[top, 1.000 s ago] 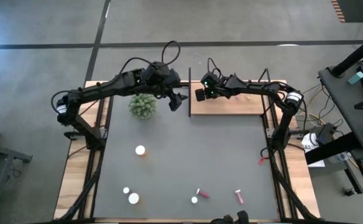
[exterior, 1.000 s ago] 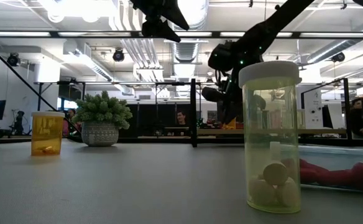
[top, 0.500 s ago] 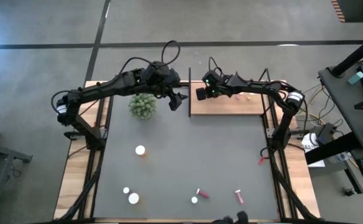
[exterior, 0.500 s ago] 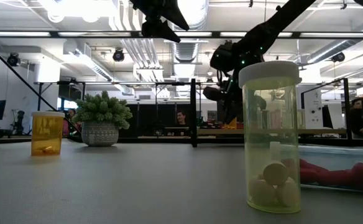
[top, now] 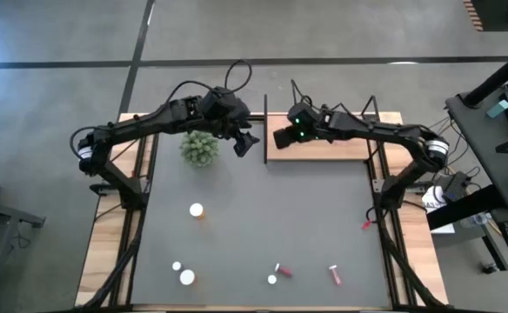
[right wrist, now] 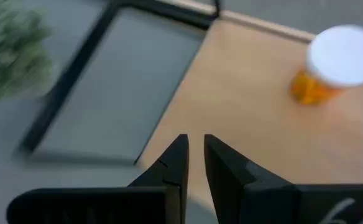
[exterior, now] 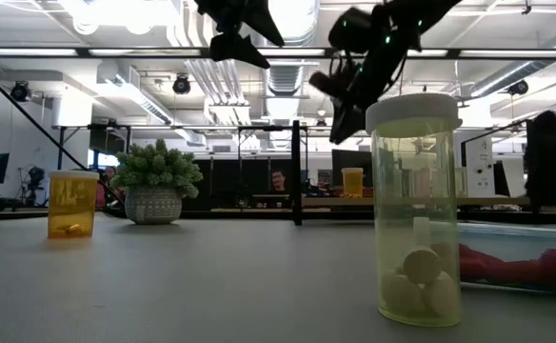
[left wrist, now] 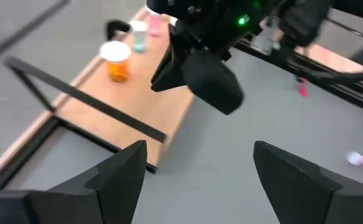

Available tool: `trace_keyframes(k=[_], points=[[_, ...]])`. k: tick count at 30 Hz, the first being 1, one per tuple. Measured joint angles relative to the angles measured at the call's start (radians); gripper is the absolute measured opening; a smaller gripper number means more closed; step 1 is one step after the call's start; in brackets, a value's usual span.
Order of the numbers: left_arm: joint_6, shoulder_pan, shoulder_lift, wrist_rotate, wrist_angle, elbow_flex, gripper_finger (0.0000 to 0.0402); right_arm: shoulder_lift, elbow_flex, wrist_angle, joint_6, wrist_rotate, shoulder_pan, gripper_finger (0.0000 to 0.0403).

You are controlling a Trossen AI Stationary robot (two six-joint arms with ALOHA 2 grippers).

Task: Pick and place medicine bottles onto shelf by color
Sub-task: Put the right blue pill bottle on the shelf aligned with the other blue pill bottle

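Right gripper (top: 279, 137) hangs over the near-left corner of the shelf (top: 350, 149), fingers pinched together and holding nothing; in its wrist view the fingertips (right wrist: 180, 144) point down at bare board, with an orange bottle (right wrist: 332, 65) standing upright on the wood well off to one side. Left gripper (top: 246, 143) hovers over the dark tabletop (top: 263, 217) just beside the potted plant ball (top: 201, 148), jaws wide and empty, close to the shelf's black corner post. Remaining medicine bottles sit far down the table: an orange one (top: 197, 210) mid-left, two white-capped ones (top: 183, 274) near the front edge, a pink vial (top: 282, 271) and a red one (top: 334, 275) front-centre; the low view adds a yellow-green vial (exterior: 414, 205) close to the lens. Judgement: placing looks done for this bottle, next comes a reach for another. Best done by lifting the right arm clear of the shelf's thin black rods before swinging out, since the rod along the left edge stands between the two grippers. Centre of the table lies open; the tight spot is the gap between both grippers at the shelf corner, so one arm should move at a time.
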Motion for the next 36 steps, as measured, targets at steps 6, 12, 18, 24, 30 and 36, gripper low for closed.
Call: trace_keyframes(k=[6, 12, 18, 24, 30, 36], points=[[0.0, -0.07, 0.0, 0.066, -0.001, -0.002, 0.0279, -0.059, 0.0, -0.021, 0.0, 0.031, 0.141, 0.0043], [-0.007, -0.177, 0.0, 0.067, 0.001, -0.016, 0.0279, -0.086, 0.0, -0.023, -0.005, 0.074, 0.277, 0.0043], [-0.207, -0.296, -0.007, 0.065, -0.012, -0.081, 0.0279, -0.108, 0.0, -0.073, -0.007, 0.079, 0.396, 0.0043], [-0.485, -0.397, -0.007, 0.06, -0.008, -0.161, 0.0279, -0.102, -0.003, -0.123, 0.036, 0.081, 0.527, 0.0043], [-0.628, -0.555, -0.007, 0.065, 0.062, -0.211, 0.0279, -0.101, -0.005, -0.119, 0.057, 0.128, 0.656, 0.0043], [-0.83, -0.71, -0.007, 0.065, 0.312, -0.289, 0.0279, -0.101, -0.004, -0.105, 0.078, 0.132, 0.715, 0.0043]])
